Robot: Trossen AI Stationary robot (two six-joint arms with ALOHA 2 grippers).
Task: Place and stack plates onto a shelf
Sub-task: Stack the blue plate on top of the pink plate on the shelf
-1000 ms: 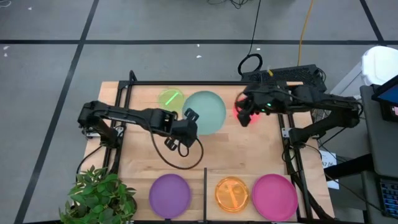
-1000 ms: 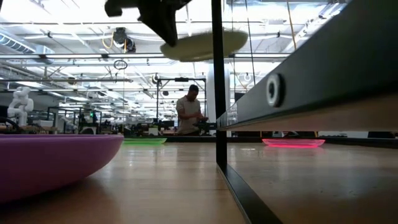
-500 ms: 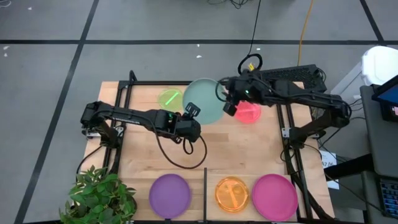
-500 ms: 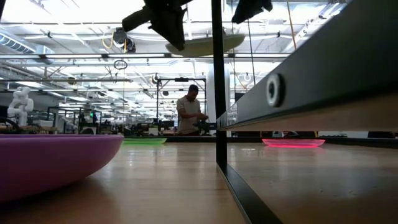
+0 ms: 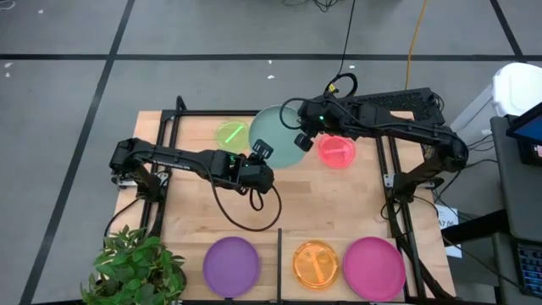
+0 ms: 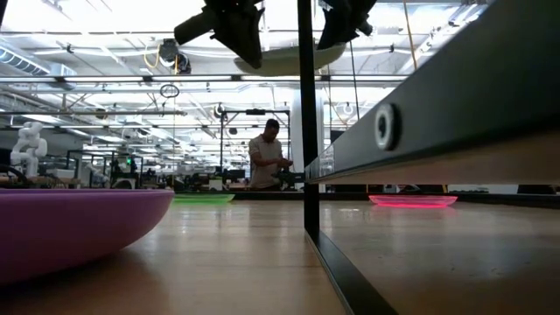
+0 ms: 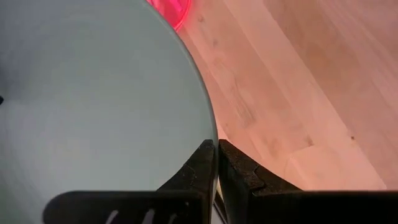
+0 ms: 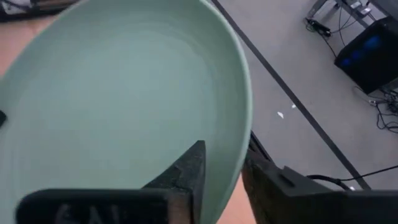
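A pale teal plate [image 5: 276, 135] is held up above the table's far middle; it also shows in the low view [image 6: 289, 59]. My left gripper [image 5: 261, 158] is shut on its near rim. My right gripper [image 5: 302, 141] is open at the plate's right rim, one finger [image 8: 186, 177] over the plate's face and the other [image 8: 277, 183] outside the rim; I cannot tell whether they touch it. A green plate [image 5: 232, 134] and a red-pink plate [image 5: 337, 151] lie flat on the table to either side. My left gripper pinches the teal plate's rim [image 7: 213, 134] between its two fingers, on the plate's near side. The fingers come slanting down from the table's near left. The plate is lifted clear of the table and about level.
A purple plate [image 5: 231, 265], an orange plate [image 5: 316, 263] and a magenta plate [image 5: 373, 267] lie along the near edge. A thin black divider bar [image 5: 279, 258] runs between purple and orange. A potted plant [image 5: 135, 269] stands at the near left corner. A person [image 6: 265, 162] stands in the room beyond.
My right gripper has gone from above the red-pink plate toward the table's left, to the teal plate's right rim. My left gripper has carried the teal plate a little toward the far edge, still lifted and about level.
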